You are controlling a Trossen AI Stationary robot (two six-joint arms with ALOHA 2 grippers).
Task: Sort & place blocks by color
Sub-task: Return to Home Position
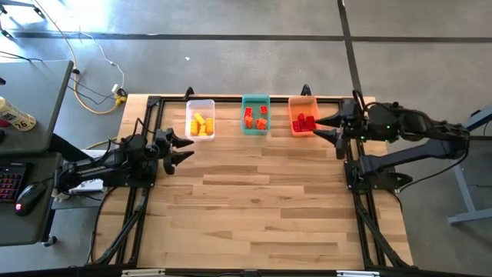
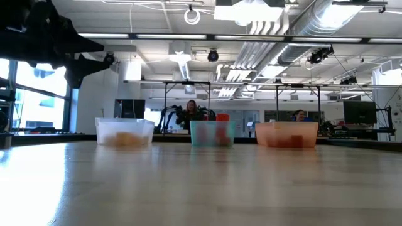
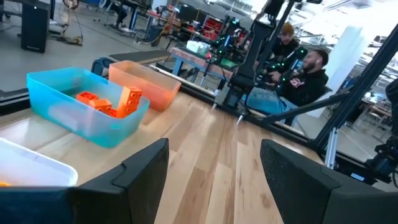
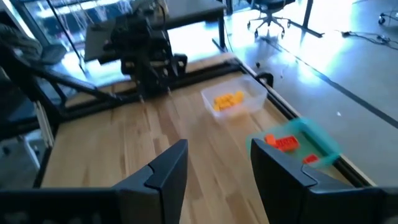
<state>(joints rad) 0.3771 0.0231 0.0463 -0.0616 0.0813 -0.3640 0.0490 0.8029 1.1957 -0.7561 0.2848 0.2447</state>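
Three bins stand in a row along the table's far edge. The clear bin (image 1: 200, 121) holds yellow blocks (image 4: 228, 99), the teal bin (image 1: 256, 115) holds orange blocks (image 3: 115, 102), and the orange bin (image 1: 303, 117) holds red blocks (image 1: 304, 122). My left gripper (image 1: 181, 148) is open, level, at the table's left side just near of the clear bin. My right gripper (image 1: 332, 128) is open, raised above the table just right of the orange bin, pointing toward the left. Neither has anything between its fingers (image 3: 149, 174) (image 4: 280, 168).
Bare wooden tabletop (image 1: 261, 208) stretches from the bins to the near edge. A black frame (image 1: 355, 192) borders the table's sides. In the left wrist view, people (image 3: 301, 74) sit beyond the table. A desk with a keyboard and mouse (image 1: 27, 196) stands to the left.
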